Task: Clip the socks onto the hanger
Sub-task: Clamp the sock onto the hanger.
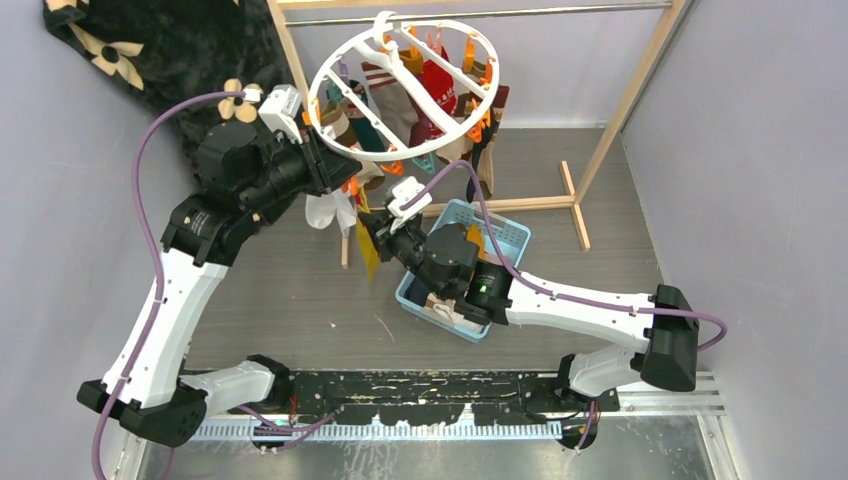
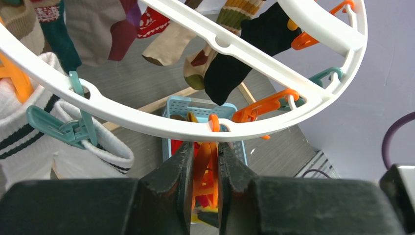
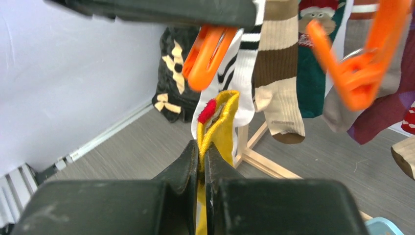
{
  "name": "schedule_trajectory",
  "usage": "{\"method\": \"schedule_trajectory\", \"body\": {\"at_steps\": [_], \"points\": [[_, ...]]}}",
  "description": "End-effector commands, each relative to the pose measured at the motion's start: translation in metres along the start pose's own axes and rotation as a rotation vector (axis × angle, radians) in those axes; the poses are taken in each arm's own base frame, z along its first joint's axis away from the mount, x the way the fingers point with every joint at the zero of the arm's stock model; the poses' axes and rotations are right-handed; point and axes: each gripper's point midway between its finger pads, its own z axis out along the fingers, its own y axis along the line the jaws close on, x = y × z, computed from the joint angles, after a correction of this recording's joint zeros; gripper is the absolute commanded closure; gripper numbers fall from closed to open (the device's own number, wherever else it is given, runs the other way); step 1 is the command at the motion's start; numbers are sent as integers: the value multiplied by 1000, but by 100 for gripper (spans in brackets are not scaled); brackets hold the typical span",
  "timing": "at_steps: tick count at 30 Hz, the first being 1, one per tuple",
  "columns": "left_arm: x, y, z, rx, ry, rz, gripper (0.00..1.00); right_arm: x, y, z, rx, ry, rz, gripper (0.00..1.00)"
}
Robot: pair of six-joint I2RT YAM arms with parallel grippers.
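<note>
The white ring hanger hangs from the rack, with several socks clipped under it. My left gripper is at the ring's near edge, shut on an orange clip that hangs from the ring. My right gripper is just below it, shut on the cuff of a mustard yellow sock with a red patch. It holds the cuff a little beneath that orange clip. The yellow sock hangs down from the right gripper.
A light blue basket holding more socks sits on the floor under the right arm and also shows in the left wrist view. The wooden rack stands behind. A black flowered blanket lies at back left. Grey walls close in on both sides.
</note>
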Motion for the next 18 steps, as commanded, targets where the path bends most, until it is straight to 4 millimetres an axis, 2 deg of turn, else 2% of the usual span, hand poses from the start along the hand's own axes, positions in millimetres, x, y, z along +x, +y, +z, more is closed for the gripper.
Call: {"method": "schedule_trajectory", "body": {"at_steps": [1,18], "points": [[-3,20,-4,-91,-60,15,99,-50,0,8,18,-129,120,99],[-15,20,14,-85,-89,-31,99,-52,-2,20,13,-111,146,99]]}}
